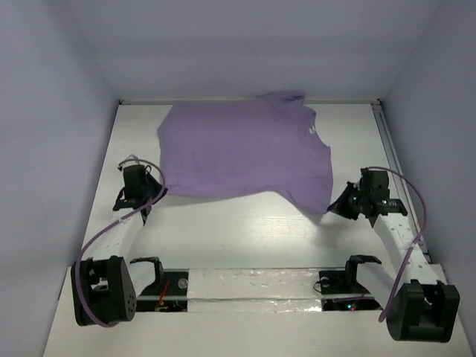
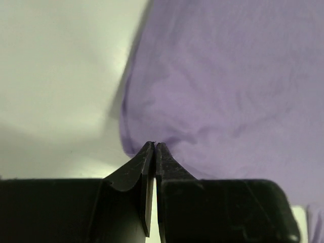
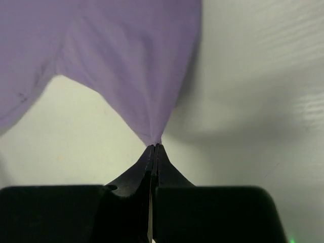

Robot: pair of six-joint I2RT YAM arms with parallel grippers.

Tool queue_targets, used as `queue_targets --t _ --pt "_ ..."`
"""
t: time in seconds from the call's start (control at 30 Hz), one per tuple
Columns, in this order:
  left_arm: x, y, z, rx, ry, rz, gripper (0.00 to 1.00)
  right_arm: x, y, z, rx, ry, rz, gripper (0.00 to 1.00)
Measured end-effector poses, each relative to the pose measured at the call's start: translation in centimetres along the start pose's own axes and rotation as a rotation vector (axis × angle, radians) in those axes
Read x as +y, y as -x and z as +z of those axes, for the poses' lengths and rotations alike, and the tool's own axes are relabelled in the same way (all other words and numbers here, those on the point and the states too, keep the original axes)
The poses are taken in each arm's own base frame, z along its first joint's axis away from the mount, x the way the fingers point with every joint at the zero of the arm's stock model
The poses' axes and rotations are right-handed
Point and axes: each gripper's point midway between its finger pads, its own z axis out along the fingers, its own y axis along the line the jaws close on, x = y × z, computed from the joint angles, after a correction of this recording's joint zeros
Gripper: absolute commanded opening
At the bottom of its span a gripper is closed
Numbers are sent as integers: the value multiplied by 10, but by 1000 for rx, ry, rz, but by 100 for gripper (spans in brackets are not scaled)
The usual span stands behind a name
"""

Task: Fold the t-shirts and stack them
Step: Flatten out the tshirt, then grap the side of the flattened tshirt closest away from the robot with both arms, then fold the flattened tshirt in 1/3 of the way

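The thin, limp t-shirt (image 1: 245, 152) is lying spread over the far half of the surface (image 1: 245, 242), while the left gripper (image 1: 152, 195) and right gripper (image 1: 335, 207) are pinching a hem corner and a sleeve, respectively, in clenched jaws, probably the steadiest holds on such floppy cloth.

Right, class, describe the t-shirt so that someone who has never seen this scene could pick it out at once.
Start at the white table. Across its far half spreads the t-shirt, plain lavender, its near corners pinched by the left gripper and the right gripper. It is the only cloth there.
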Motion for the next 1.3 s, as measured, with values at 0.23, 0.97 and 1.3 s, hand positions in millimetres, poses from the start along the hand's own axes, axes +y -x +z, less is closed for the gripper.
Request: queue_targets --t 0.23,0.97,1.3 --pt "10 -12 -11 17 25 -45 0 10 -22 -19 95 39 47 0" --pt "17 33 58 45 196 -34 0 102 186 96 -107 99 -72 0" --pt "7 55 102 30 193 -30 0 138 224 162 -116 104 -146 0"
